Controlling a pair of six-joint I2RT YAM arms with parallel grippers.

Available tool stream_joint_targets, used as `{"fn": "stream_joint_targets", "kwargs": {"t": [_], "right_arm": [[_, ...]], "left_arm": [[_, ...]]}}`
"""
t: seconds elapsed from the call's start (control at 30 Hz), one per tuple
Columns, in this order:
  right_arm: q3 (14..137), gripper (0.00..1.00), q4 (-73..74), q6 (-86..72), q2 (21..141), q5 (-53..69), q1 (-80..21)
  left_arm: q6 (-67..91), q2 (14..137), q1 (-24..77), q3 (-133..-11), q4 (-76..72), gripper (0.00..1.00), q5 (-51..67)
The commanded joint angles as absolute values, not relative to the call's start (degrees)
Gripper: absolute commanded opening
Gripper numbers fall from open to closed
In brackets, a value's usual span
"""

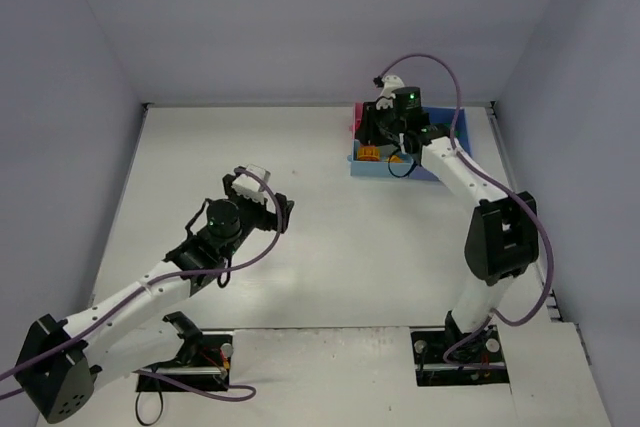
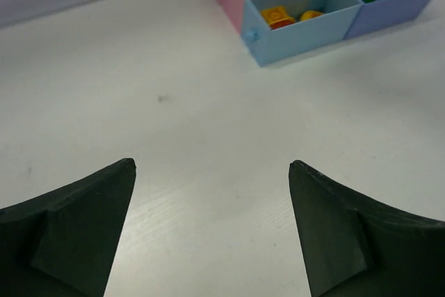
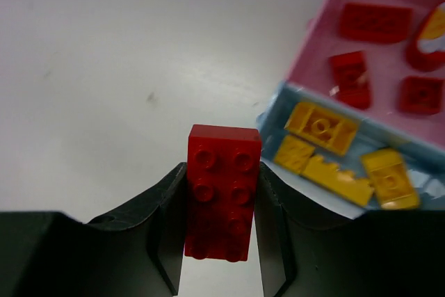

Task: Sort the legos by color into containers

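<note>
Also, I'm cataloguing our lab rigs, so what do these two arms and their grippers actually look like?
The left arm and right arm both have white links with chunky black joints. A purple cable loops along each one, and a small green light glows on each black wrist. Each gripper has two wedge-shaped matte black fingers.

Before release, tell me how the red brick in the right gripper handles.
The red brick looks rigid: the right gripper clamps its flat sides without denting it. Glossy plastic, so it may slip. Boxy, so unlikely to roll.
</note>
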State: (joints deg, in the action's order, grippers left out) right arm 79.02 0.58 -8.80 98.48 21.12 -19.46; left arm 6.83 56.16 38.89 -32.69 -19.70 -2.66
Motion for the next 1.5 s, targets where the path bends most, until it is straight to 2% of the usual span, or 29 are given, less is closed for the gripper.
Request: {"fn": "stream_joint_targets", "kwargs": {"t": [0.0, 0.1, 0.2, 0.27, 0.3, 0.47, 0.6, 0.7, 0.87, 1.13, 1.23, 1.27, 1.47], "right_arm": [[87.17, 0.01, -2.28, -7.03, 103.17, 7.84, -17.59], [94.55, 0.03, -2.29, -8.35, 110.11, 3.44, -15.04], [102.2, 0.1, -2.2, -9.31, 117.23, 0.89, -13.19], [108.07, 0.18, -2.2, -9.23, 122.22, 0.35, -12.57], [109.93, 0.28, -2.02, -8.88, 124.0, 0.18, -12.22], [119.42, 0.54, -0.97, -9.14, 131.56, 0.79, -11.25], [120.41, 0.74, -0.88, -9.05, 131.66, 2.02, -11.16], [118.05, 0.79, -0.7, -8.79, 128.77, 2.37, -11.25], [108.13, 0.82, -0.7, -8.61, 116.21, 1.15, -11.16], [81.53, 0.86, -0.62, -8.17, 86.95, 1.67, -11.07], [74.82, 0.93, 1.82, -8.44, 75.53, 1.58, -11.07], [70.71, 0.99, 2.45, -8.61, 72.89, 1.5, -11.07], [58.03, 1.0, 8.78, -10.46, 50.49, 0.53, -11.07]], "left_arm": [[21.85, 52.74, 38.41, -36.2, -7.76, 0.87, -16.68], [24.51, 51.51, 38.41, -38.32, 1.91, 0.88, -17.05], [27.67, 50.8, 38.41, -39.98, 8.42, 0.88, -16.96], [28.47, 50.54, 38.41, -40.69, 11.77, 0.88, -16.7], [29.26, 50.54, 38.41, -41.22, 13.69, 0.88, -16.87], [30.23, 50.8, 38.41, -42.71, 17.75, 0.88, -17.93], [30.41, 51.68, 38.41, -44.38, 21.08, 0.88, -18.28], [30.67, 52.21, 38.32, -45.7, 22.67, 0.88, -18.19], [31.64, 52.21, 38.32, -48.77, 26.09, 0.88, -18.37], [30.76, 51.07, 38.14, -54.05, 32.08, 0.88, -18.9], [30.5, 50.01, 38.06, -55.72, 34.01, 0.88, -19.68], [30.5, 49.4, 37.97, -56.33, 34.54, 0.88, -19.95], [29.18, 46.85, 37.88, -57.22, 33.93, 0.88, -20.04]]}}
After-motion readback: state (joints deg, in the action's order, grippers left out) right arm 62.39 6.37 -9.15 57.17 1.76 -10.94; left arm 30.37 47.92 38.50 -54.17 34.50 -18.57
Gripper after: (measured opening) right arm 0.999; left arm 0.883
